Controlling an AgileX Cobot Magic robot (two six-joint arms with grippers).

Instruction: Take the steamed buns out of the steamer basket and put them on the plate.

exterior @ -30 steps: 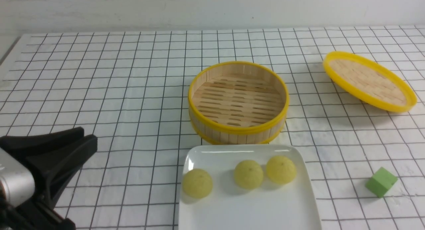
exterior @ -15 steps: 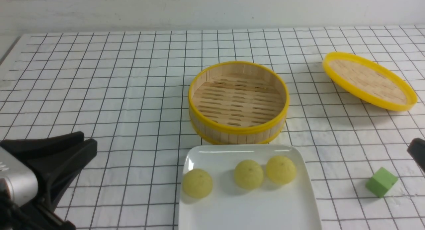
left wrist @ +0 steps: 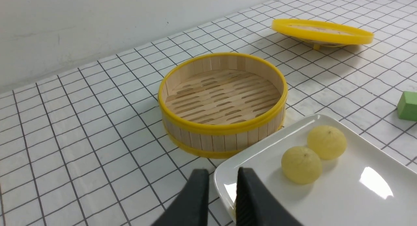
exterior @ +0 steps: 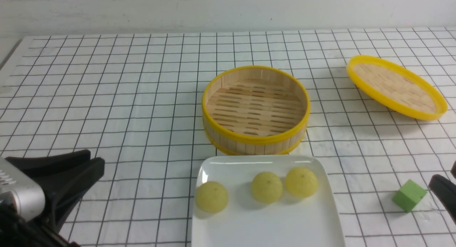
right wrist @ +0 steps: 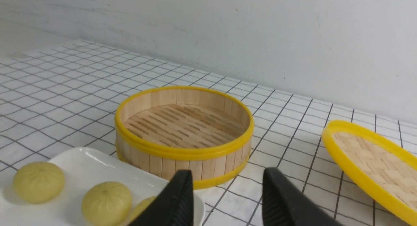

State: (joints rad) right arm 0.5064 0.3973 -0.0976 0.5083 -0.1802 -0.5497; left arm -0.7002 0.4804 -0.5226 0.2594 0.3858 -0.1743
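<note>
Three steamed buns (exterior: 267,187) on plate (exterior: 249,232), in loose row, right two just beside each other. Plate at near side of steamer basket (exterior: 255,142), on gridded worktop (exterior: 107,97). Lid (exterior: 395,86) tilted, far right. Green cube (exterior: 409,195) near right jaws. Left jaws: narrow gap, gripping nothing. Right jaws: wider apart, gripping nothing.
</note>
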